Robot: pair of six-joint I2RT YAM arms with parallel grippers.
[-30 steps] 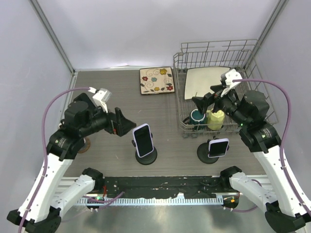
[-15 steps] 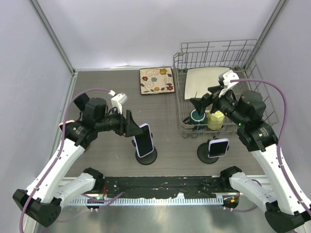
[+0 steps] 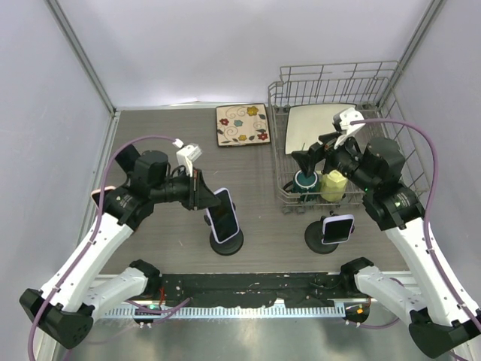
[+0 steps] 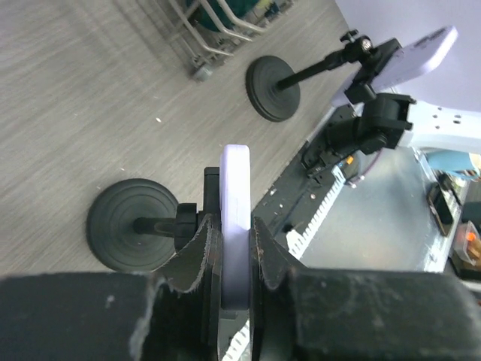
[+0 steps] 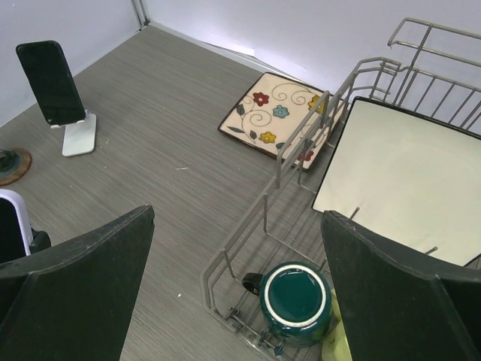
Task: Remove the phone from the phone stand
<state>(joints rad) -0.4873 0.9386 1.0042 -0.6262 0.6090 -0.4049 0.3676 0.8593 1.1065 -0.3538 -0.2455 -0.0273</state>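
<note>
A phone (image 3: 223,218) in a lavender case sits tilted in a black phone stand with a round base (image 3: 227,244) at the table's front centre. My left gripper (image 3: 207,197) is shut on the phone's upper edge. The left wrist view shows the lavender edge (image 4: 234,188) pinched between both fingers (image 4: 197,256), with the stand's base (image 4: 131,224) beyond. My right gripper (image 3: 312,153) hangs open over the dish rack (image 3: 278,98), holding nothing; its fingers (image 5: 75,286) stand wide apart above a teal mug (image 5: 295,302).
A second lavender phone (image 3: 337,228) stands on its own black stand (image 3: 322,242) to the right. The rack holds the mug, a yellow item (image 3: 334,186) and a white plate (image 3: 316,124). A flowered tile (image 3: 242,125) lies behind. A black phone on a white stand (image 5: 51,83) stands far left.
My left arm swung right to the phone and its jaws closed on the phone's top edge. The right arm barely shifted and stays open.
</note>
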